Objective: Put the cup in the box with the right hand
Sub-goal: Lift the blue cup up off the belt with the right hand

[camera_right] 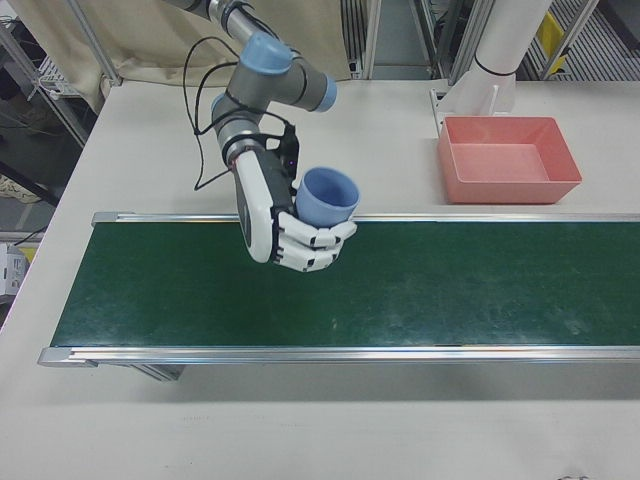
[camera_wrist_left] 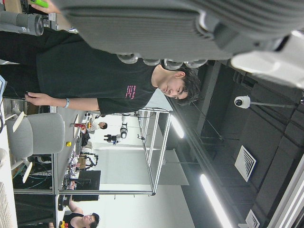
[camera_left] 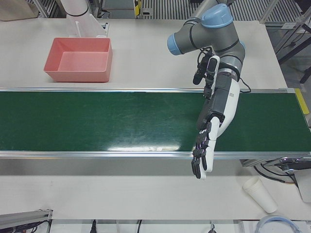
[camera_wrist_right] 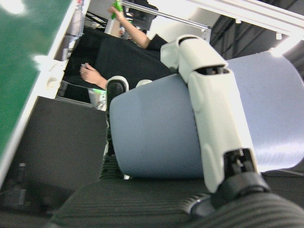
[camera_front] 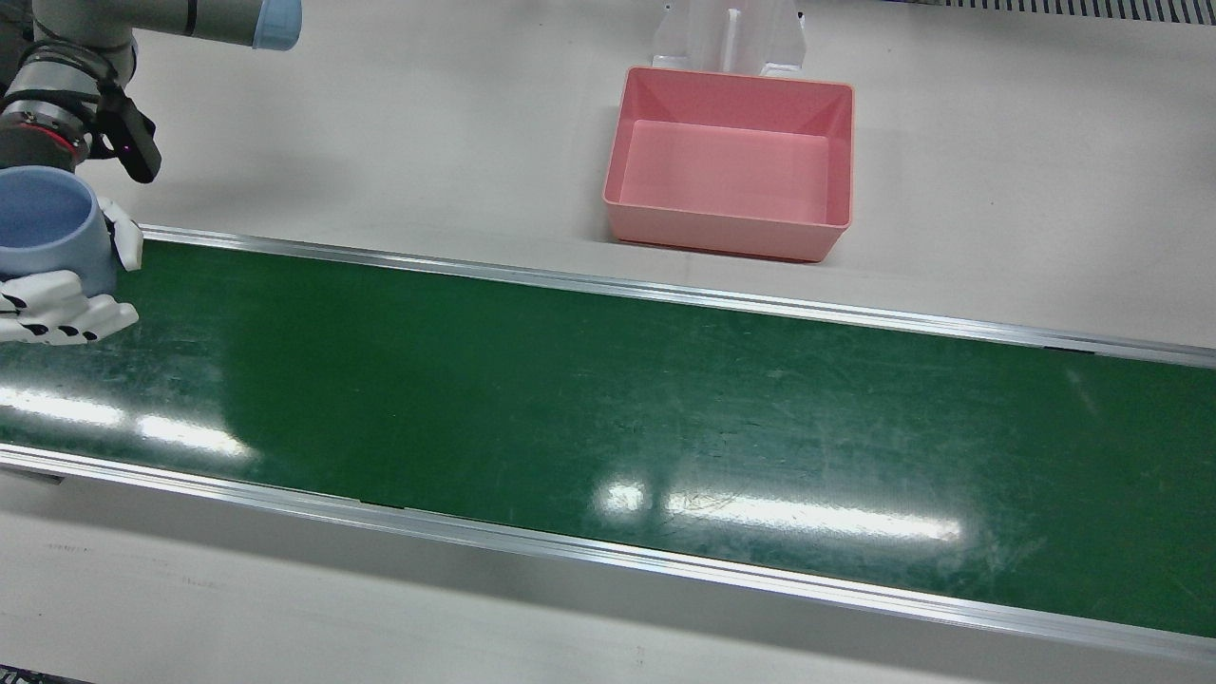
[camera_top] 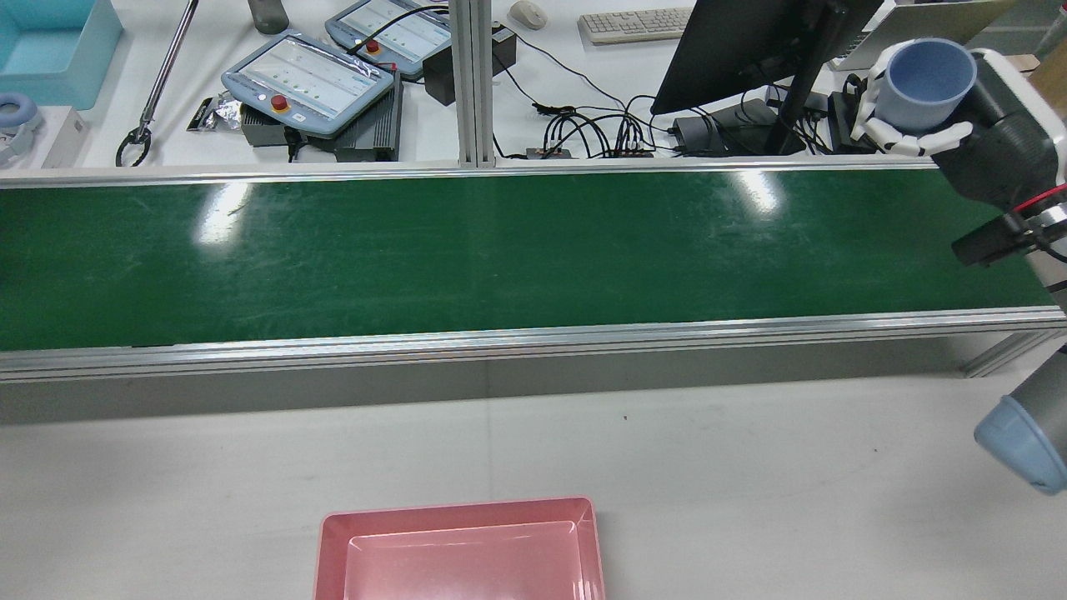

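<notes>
The green conveyor belt (camera_right: 330,285) crosses the counter (camera_right: 150,120) with the pink box (camera_right: 510,158) well apart, while the right hand (camera_right: 300,245) wraps the upright blue cup (camera_right: 326,197) above it (only the left-front view shows the left hand (camera_left: 204,150), fingers extended, empty).
</notes>
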